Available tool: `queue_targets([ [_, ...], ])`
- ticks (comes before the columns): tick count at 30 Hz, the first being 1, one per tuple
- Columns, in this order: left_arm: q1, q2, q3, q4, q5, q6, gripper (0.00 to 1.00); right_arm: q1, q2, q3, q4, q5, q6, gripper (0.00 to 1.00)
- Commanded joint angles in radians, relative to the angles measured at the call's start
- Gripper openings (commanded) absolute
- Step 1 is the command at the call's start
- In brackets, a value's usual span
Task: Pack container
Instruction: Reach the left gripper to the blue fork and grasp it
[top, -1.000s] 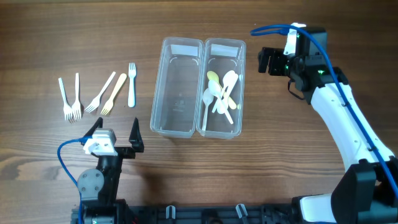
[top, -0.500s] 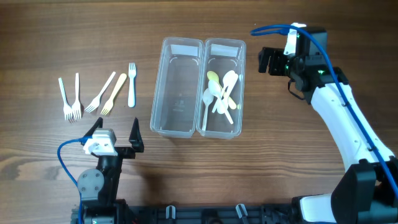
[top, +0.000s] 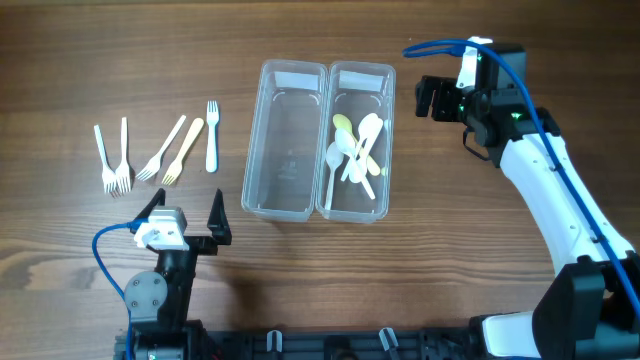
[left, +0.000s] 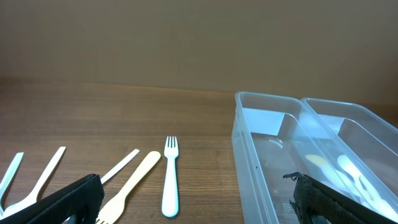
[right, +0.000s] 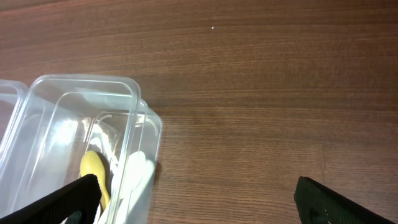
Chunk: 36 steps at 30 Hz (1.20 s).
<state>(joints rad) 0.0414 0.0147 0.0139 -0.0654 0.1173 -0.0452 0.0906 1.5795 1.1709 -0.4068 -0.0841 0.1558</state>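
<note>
Two clear plastic containers stand side by side mid-table. The left container (top: 287, 150) holds nothing I can see; the right container (top: 378, 140) holds several white and yellow spoons (top: 355, 150). Several forks (top: 160, 148), white and one cream, lie on the table to the left, also in the left wrist view (left: 170, 177). My left gripper (top: 187, 215) is open and empty at the near left, below the forks. My right gripper (top: 432, 97) is open and empty, just right of the right container's far end (right: 134, 93).
The table is brown wood. Blue cables run along both arms. The right arm (top: 560, 200) stretches from the near right corner toward the containers. Bare wood lies right of the containers (right: 261, 137).
</note>
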Motion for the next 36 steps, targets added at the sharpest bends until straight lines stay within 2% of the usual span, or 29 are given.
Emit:
queue_targets([
  [1,0.000,-0.004,-0.008,0.002,-0.006,0.015,1.00,0.003,-0.005,0.001,-0.001,0.021,-0.011,1.00],
  [6,0.000,-0.004,-0.008,0.009,0.040,-0.022,1.00,0.003,-0.005,0.001,-0.001,0.021,-0.010,1.00],
  [8,0.000,-0.004,-0.008,0.060,0.046,-0.018,1.00,0.003,-0.005,0.001,-0.001,0.021,-0.010,1.00],
  [11,0.000,-0.004,0.006,0.138,0.146,-0.019,1.00,0.003,-0.005,0.001,-0.001,0.021,-0.010,1.00],
  [17,0.001,0.108,0.199,0.034,0.158,-0.024,1.00,0.003,-0.005,0.001,-0.001,0.021,-0.011,1.00],
  [21,0.001,0.353,0.435,-0.073,0.103,-0.007,1.00,0.003,-0.005,0.001,-0.001,0.021,-0.010,1.00],
  [24,0.001,0.604,0.681,-0.233,0.090,-0.007,1.00,0.003,-0.005,0.001,-0.001,0.021,-0.010,1.00],
  [26,0.000,0.830,0.904,-0.407,0.095,-0.009,1.00,0.003,-0.005,0.001,-0.001,0.021,-0.011,1.00],
  [30,0.000,1.123,1.175,-0.600,0.095,-0.015,1.00,0.003,-0.005,0.001,-0.001,0.021,-0.010,1.00],
  [32,0.000,1.228,1.241,-0.643,0.095,-0.015,1.00,0.003,-0.005,0.001,-0.001,0.021,-0.011,1.00],
  [36,0.000,1.359,1.259,-0.639,0.099,-0.015,1.00,0.003,-0.005,0.001,-0.001,0.021,-0.010,1.00],
])
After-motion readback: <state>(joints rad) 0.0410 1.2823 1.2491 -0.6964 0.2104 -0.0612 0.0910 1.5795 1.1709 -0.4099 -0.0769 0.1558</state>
